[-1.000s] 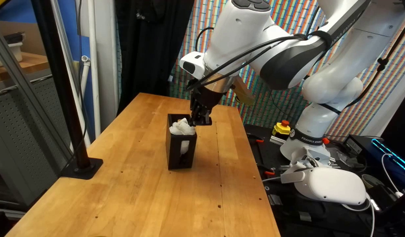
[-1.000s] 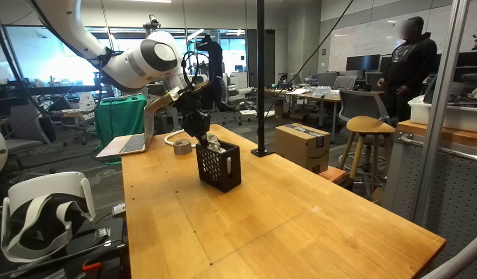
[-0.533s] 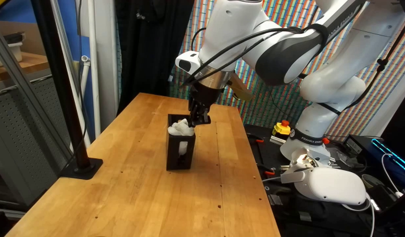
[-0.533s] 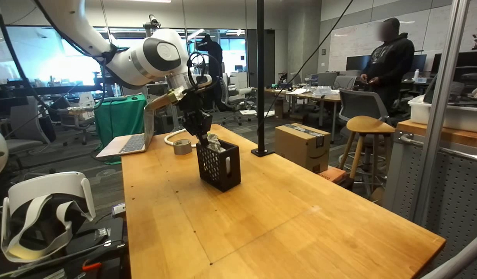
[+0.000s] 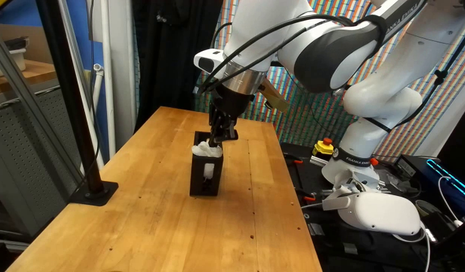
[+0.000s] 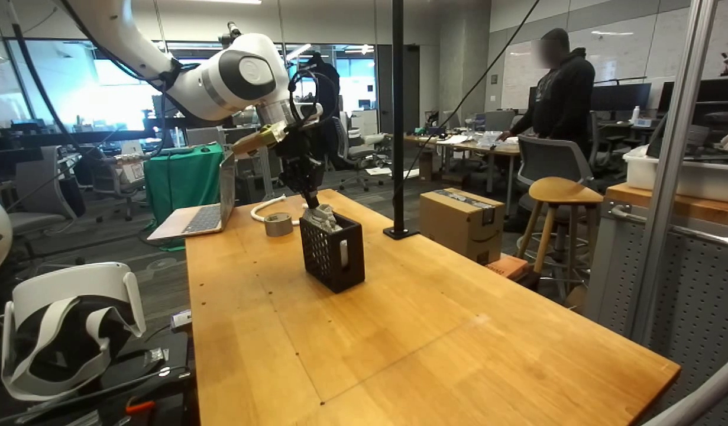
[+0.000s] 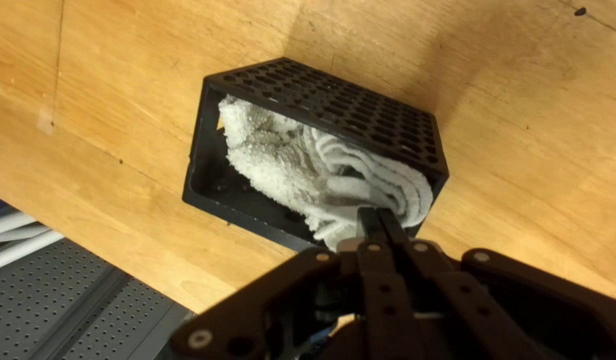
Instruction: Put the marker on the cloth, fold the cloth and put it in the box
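Note:
The black box [image 5: 204, 185] stands upright on the table, and it shows in the other views too [image 6: 355, 260] [image 7: 358, 112]. The cream cloth [image 7: 267, 165] is bunched and folded inside it, its top at rim height in both exterior views [image 5: 206, 150] [image 6: 322, 220]. In the wrist view the cloth lies against the perforated wall, with a dark gap along the opposite wall. My gripper [image 7: 379, 212] points down at one end of the box; its fingertips [image 5: 213, 143] are together at the cloth's top, with no cloth visible between them. The marker is hidden or out of view.
A roll of tape [image 6: 278, 225], a white loop [image 6: 263, 207] and an open laptop [image 6: 207, 216] are at the table's end beyond the box. A black post [image 5: 94, 181] rises from the table edge. A person [image 6: 556, 89] stands in the background.
My gripper has shifted and become more upright over the box. The cloth's top looks flatter. The box has slid slightly along the table. The person in the background has moved.

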Tool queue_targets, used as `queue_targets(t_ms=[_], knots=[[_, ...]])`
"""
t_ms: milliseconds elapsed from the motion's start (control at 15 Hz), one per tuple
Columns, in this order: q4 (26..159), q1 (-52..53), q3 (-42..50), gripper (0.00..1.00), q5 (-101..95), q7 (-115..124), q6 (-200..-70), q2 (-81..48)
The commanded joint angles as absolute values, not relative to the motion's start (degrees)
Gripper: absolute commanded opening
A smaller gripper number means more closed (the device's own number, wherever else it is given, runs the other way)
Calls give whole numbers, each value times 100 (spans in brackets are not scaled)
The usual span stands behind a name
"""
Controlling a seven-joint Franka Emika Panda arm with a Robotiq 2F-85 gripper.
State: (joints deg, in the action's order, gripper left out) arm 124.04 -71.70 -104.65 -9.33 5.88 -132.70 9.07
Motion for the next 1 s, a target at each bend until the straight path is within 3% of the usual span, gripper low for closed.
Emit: queue_targets(t_ms=[0,933], knots=[[12194,-7582,-10819,6,-500,209,-13325,1268],[11725,-9228,-11982,6,2190,-1371,-13043,3207]])
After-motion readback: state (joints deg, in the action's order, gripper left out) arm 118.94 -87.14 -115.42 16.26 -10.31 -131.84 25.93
